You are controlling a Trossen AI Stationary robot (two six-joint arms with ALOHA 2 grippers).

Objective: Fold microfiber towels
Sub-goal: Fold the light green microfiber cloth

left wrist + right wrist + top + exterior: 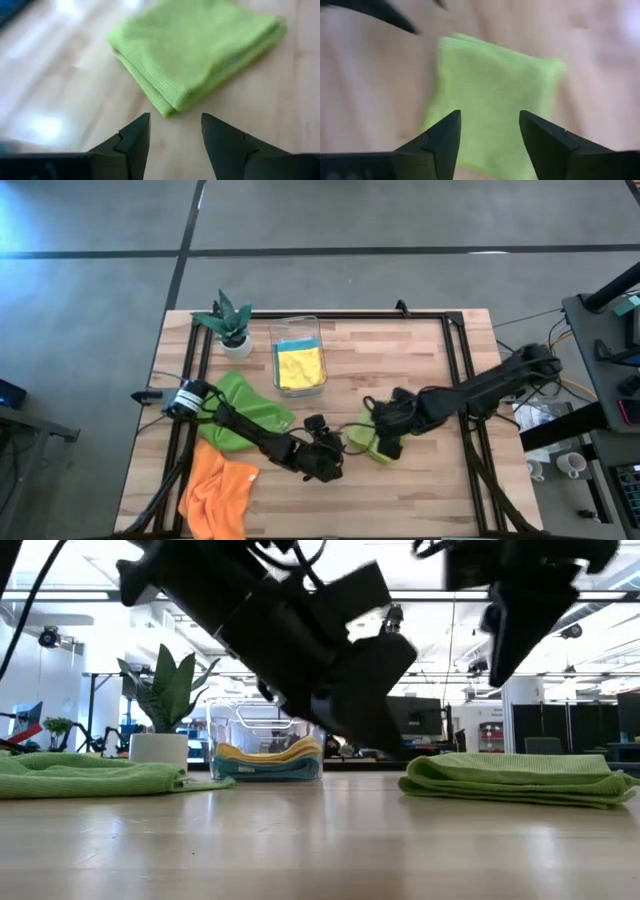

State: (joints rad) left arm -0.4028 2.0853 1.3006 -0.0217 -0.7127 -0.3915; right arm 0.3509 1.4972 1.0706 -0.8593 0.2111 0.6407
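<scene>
Nearest you, at the front left of the worktop, the orange towel lies crumpled and unfolded, so that one is yet to be done. Beyond it your left gripper sits near mid-worktop with its fingers parted and empty, their tips just short of the lime green towel; the left wrist view shows nothing between them. That towel lies in a flat, layered rectangle to the right of centre, and I judge its fold complete. Its long axis runs slantwise from front right towards rear left in the overhead view, and its doubled edge faces the left gripper. Your right gripper hovers directly over it with fingers spread and holding nothing, which I read as a release. To the left, the darker green towel is spread loose under the left arm and is not folded. Farther back, the clear bin holds a yellow towel stacked on a blue towel, both folded. By my count three are folded, two remain, and the lime one is not yet binned
</scene>
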